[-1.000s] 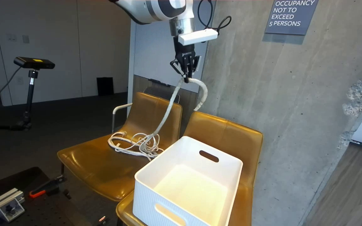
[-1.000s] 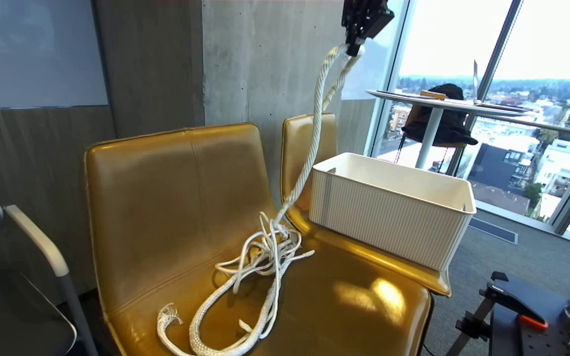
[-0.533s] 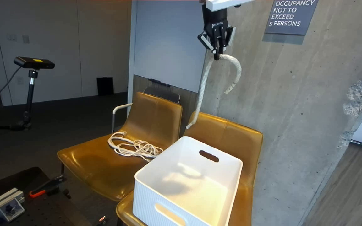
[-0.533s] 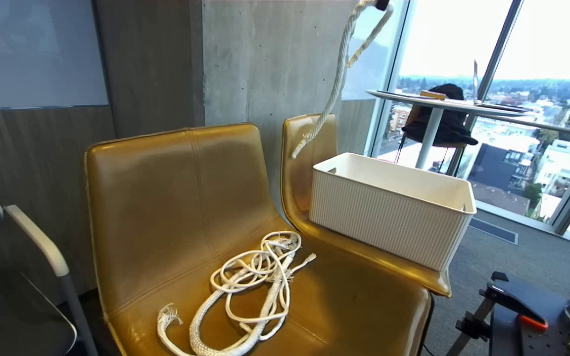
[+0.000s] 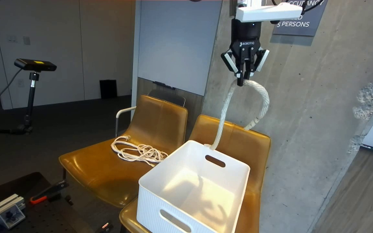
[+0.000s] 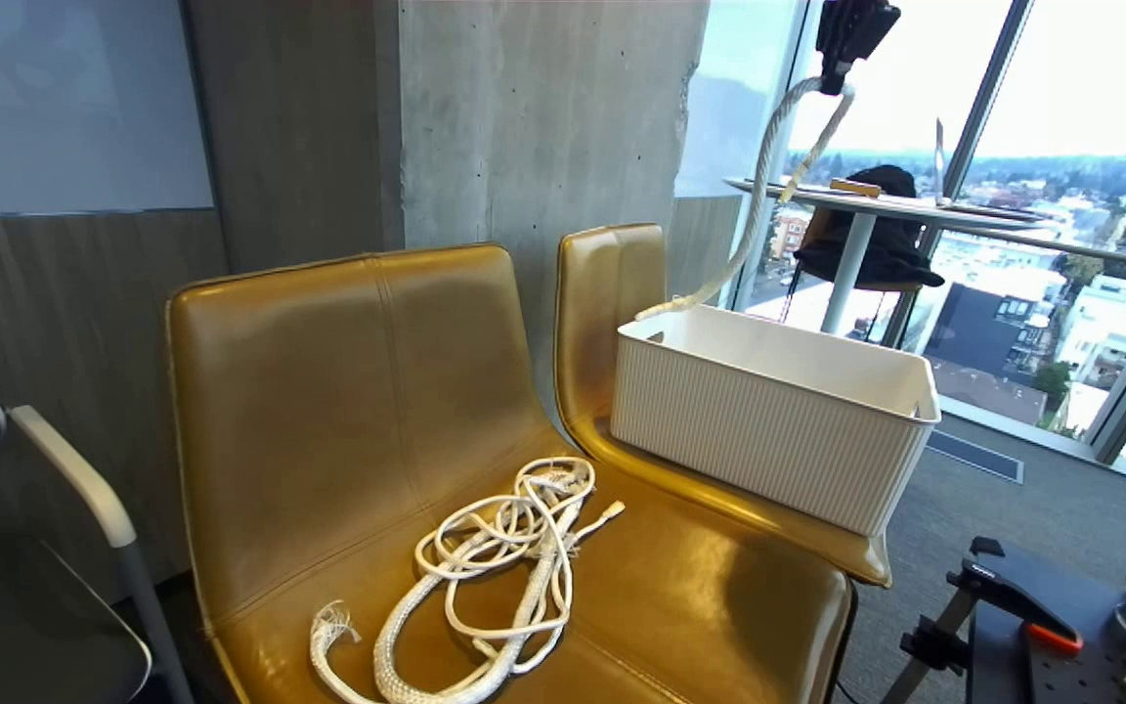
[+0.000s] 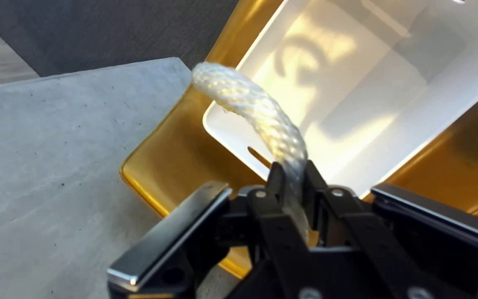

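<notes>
White bin (image 5: pixel 152 207) sits upright on a brown chair (image 5: pixel 240 142), oval slots in its end walls; sunlight and shadows, one curved, lie across its floor. In an exterior view, gripper (image 5: pixel 243 79) is up at about 1 o'clock from the bin, jaws nearly together, clamped on a thick white rope (image 5: pixel 265 99). Rope hangs both ways from the grip: one length drops to 7 o'clock, its end at the bin's far rim; the other bulges toward 4 o'clock, then curls down and dangles. Whether the lower end touches the rim or just overlaps it is hard to tell from these angles. Wrist view: rope bends off toward 11 o'clock, bin spreads toward 1 o'clock. In an exterior view, from the bin: cord tangle (image 5: pixel 147 151) on the neighbouring chair (image 5: pixel 160 116) at 10 o'clock, black-and-orange tool (image 5: pixel 38 199) at 9 o'clock.
</notes>
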Tool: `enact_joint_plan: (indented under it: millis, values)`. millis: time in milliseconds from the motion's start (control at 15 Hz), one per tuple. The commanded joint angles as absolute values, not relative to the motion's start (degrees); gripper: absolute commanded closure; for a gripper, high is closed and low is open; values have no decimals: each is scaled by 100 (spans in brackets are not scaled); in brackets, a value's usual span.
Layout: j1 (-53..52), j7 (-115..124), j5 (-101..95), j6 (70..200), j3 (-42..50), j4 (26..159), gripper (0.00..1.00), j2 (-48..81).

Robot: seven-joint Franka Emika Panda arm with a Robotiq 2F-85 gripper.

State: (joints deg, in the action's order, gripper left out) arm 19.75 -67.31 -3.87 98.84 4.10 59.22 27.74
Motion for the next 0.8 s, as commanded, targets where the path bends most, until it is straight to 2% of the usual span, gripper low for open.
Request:
enact_joint_plan:
  millis: [0, 333, 733]
  values:
    - [2132, -6703, -297, 9805, 462, 7201, 96, 2191]
    - [2232, -6613, -127, 10043, 429, 8796, 96, 1585]
    - [2048, -6638, 357, 10451, 607, 9754, 96, 1251]
